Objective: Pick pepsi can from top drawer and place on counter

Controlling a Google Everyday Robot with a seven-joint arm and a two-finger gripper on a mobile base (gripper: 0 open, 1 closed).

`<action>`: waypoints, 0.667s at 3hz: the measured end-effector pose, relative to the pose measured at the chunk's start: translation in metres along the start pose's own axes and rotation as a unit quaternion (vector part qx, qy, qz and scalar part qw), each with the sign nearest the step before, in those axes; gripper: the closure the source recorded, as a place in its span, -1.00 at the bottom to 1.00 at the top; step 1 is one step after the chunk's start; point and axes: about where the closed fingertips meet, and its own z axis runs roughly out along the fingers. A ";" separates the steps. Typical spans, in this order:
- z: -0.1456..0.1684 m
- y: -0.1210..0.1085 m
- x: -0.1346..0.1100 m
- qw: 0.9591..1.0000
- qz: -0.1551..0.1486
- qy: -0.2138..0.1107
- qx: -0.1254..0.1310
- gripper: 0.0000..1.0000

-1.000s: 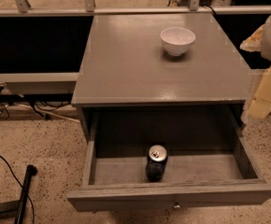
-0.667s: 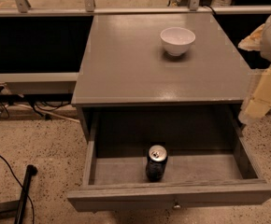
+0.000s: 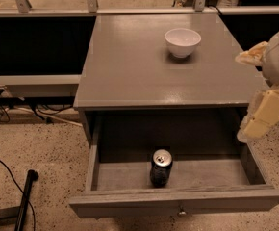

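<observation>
The pepsi can [image 3: 161,168] stands upright in the pulled-out top drawer [image 3: 178,202], near the middle of its front panel, silver top facing up. The grey counter [image 3: 130,66] lies above and behind the drawer. My gripper [image 3: 255,93] hangs at the right edge of the view, beside the counter's front right corner and above the drawer's right side. Its cream fingers [image 3: 267,112] are spread apart, open, with nothing between them. It is well to the right of the can and not touching it.
A white bowl [image 3: 183,42] sits on the counter's far right part. A metal rail [image 3: 130,11] runs behind the counter. Cables [image 3: 0,114] and a black pole [image 3: 24,198] lie on the speckled floor at left.
</observation>
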 end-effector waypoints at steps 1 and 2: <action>-0.001 -0.001 0.000 1.000 -0.003 -0.003 -0.007 -1.00; 0.022 0.013 0.001 0.999 -0.008 -0.042 -0.025 -1.00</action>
